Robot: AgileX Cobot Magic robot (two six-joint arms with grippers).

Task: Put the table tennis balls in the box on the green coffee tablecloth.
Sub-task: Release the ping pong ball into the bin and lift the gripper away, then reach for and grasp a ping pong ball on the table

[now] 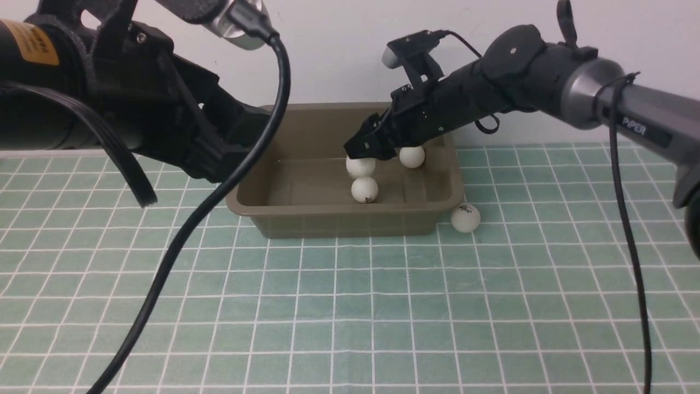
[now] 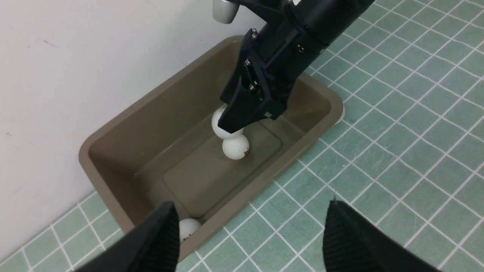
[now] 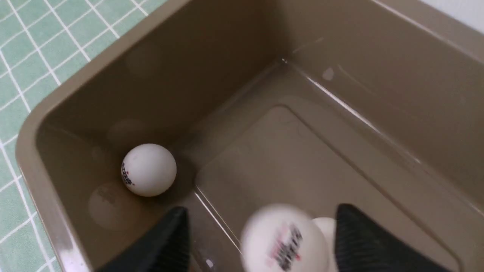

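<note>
Green coffee tablecloth (image 1: 350,317) nearest. Left gripper (image 2: 249,211) spread wide, empty. Stray ball (image 1: 465,217) on cloth just beside box (image 1: 339,221) right front corner. Right gripper (image 3: 261,209) over box, jaws apart; blurred ball (image 3: 284,240) between, seemingly loose. Three more balls (image 1: 365,190) inside.

The box (image 1: 339,221) stands on the tablecloth (image 1: 383,306), before the wall (image 1: 328,54). In it one ball (image 1: 365,190) lies mid-box with a second ball (image 1: 360,167) just behind it, a third ball (image 1: 412,157) to their right near the back, and a fourth ball (image 2: 188,228) in the front left corner. A fifth ball (image 1: 465,217) lies on the tablecloth beside the box's front right corner.
</note>
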